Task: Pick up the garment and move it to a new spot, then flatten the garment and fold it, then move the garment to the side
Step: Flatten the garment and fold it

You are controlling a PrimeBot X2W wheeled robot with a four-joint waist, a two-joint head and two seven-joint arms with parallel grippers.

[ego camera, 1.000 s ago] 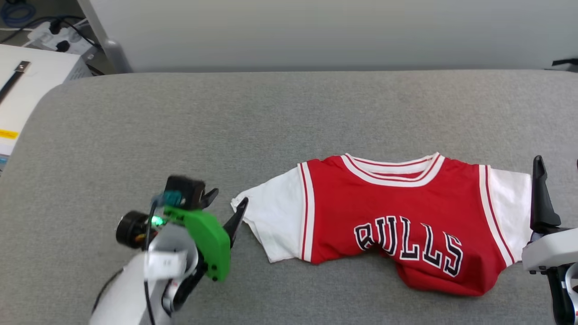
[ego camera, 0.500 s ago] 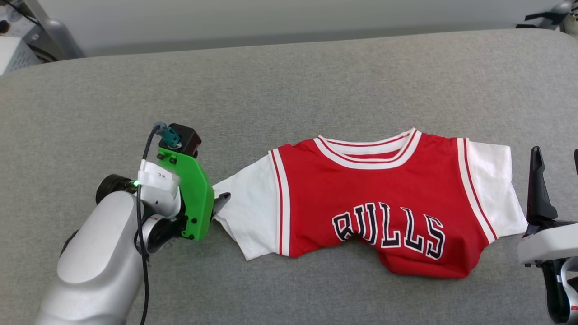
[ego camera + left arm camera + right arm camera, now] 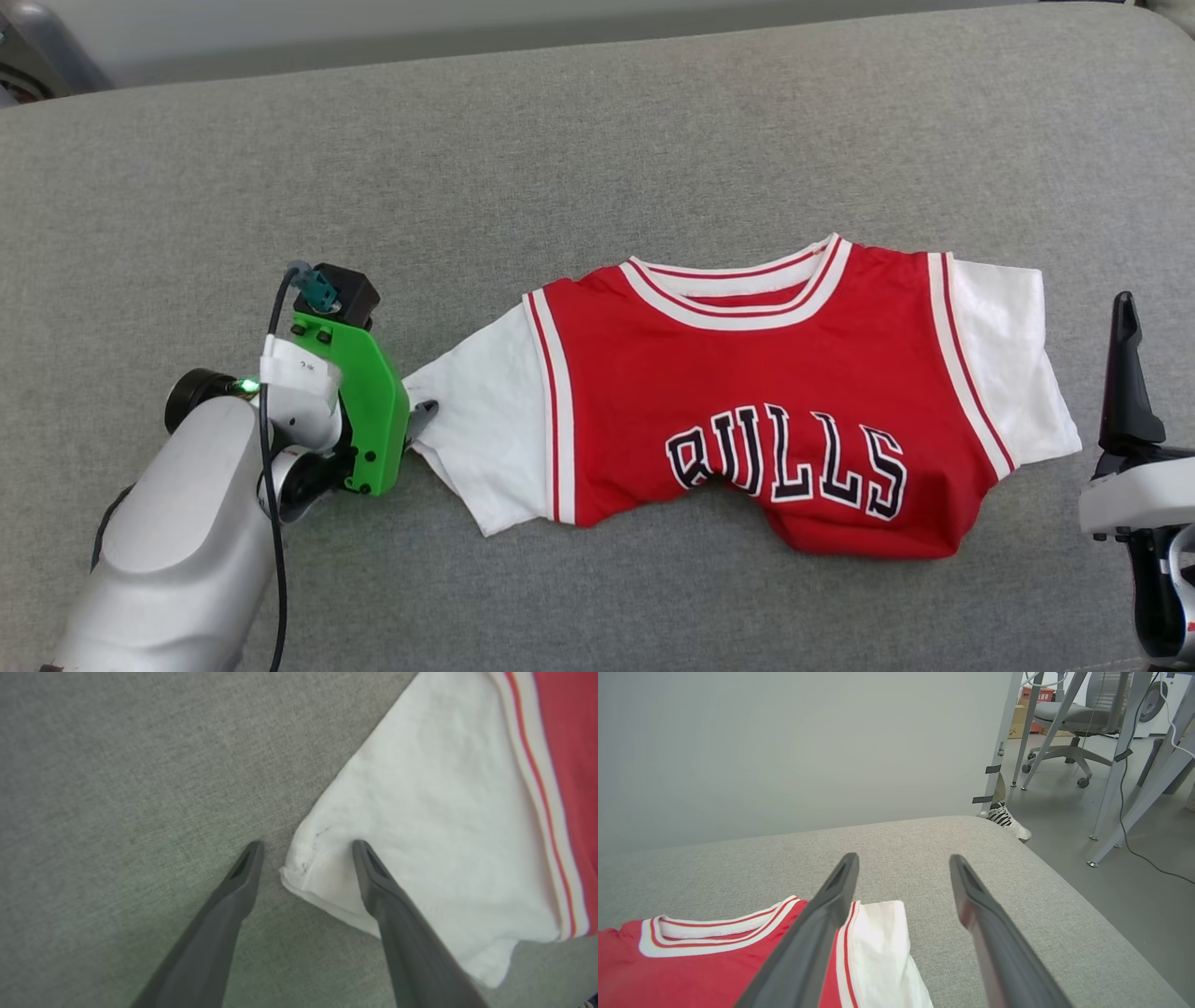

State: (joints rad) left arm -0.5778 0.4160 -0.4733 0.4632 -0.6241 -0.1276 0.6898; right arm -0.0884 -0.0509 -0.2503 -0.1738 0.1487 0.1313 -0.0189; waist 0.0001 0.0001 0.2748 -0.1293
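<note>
One garment (image 3: 775,411) noted: a red jersey with two white short sleeves, red-and-white striped collar and armhole trim, and black white-outlined "BULLS" across the chest. It lies face up on the grey cushion (image 3: 597,140), its lower hem bunched. Two grippers noted: the left gripper (image 3: 306,847) is spread astride one sleeve's corner, grasping nothing; the right gripper (image 3: 903,858) is spread and empty beside the other sleeve.
</note>
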